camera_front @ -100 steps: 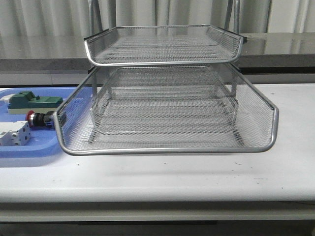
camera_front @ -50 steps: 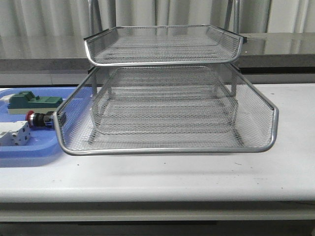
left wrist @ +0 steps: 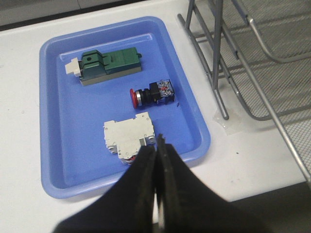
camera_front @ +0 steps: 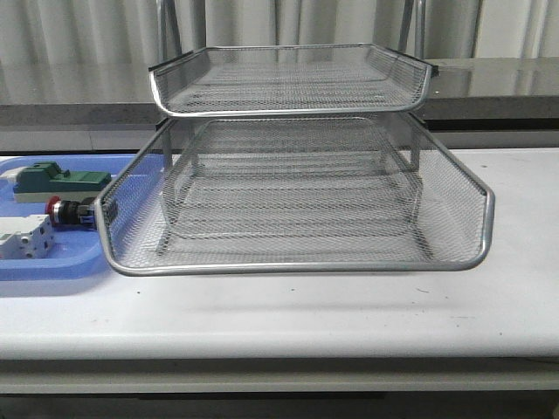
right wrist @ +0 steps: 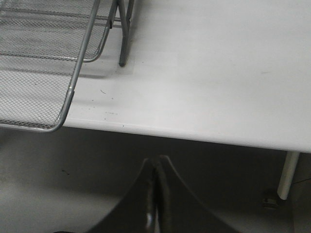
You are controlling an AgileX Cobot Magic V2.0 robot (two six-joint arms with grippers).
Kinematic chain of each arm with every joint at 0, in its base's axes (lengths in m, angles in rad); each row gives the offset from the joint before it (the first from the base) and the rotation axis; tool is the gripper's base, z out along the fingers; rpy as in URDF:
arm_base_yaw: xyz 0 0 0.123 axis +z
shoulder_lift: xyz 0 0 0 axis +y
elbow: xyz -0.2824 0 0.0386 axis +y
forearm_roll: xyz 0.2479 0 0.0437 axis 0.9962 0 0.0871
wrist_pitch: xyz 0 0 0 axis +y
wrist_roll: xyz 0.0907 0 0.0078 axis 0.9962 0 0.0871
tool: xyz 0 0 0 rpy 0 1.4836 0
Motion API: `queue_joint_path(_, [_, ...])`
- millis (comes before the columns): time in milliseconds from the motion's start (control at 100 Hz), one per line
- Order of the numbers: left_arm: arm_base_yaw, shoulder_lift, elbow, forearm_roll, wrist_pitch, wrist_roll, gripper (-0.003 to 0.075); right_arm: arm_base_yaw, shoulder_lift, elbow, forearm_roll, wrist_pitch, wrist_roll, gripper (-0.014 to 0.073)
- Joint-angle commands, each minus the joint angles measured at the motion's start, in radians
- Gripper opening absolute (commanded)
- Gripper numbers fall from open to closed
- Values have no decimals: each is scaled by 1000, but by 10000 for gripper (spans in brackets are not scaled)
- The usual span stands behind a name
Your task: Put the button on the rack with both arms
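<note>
The button [left wrist: 151, 93], red-headed with a black body and black and clear-grey rear block, lies on its side in the blue tray [left wrist: 63, 170]; in the front view the button [camera_front: 70, 211] shows beside the rack's left edge. The silver wire-mesh rack [camera_front: 297, 262] fills the middle of the table. My left gripper [left wrist: 157, 145] is shut and empty, hovering over the tray's near rim by the white block. My right gripper [right wrist: 155, 162] is shut and empty, off the table's front edge, near the rack's corner [right wrist: 53, 127]. Neither arm appears in the front view.
A green block [left wrist: 109, 65] and a white block [left wrist: 129, 138] share the blue tray with the button. The rack's thin metal legs [left wrist: 221, 97] stand close to the tray's side. White table [right wrist: 218, 73] stretches beyond the rack on the right.
</note>
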State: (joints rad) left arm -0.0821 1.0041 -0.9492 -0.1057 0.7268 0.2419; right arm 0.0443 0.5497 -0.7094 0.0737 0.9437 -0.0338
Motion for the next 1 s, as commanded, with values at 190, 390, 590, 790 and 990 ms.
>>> queue_joint_path(190, [4, 308, -280, -3, 24, 206, -20, -4, 3, -36, 1, -57, 0, -69])
queue_joint_path(390, [4, 476, -434, -16, 64, 346, -19, -4, 3, -36, 1, -57, 0, -69])
queue_joint_path(590, [4, 616, -552, -76, 220, 479, 102, -4, 3, -36, 1, -57, 0, -69])
queue_joint_path(790, [4, 680, -583, -81, 253, 493, 474, -4, 3, -36, 1, -57, 0, -69])
queue_joint_path(990, [4, 705, -583, -67, 240, 493, 533, -4, 3, -36, 1, -57, 0, -69])
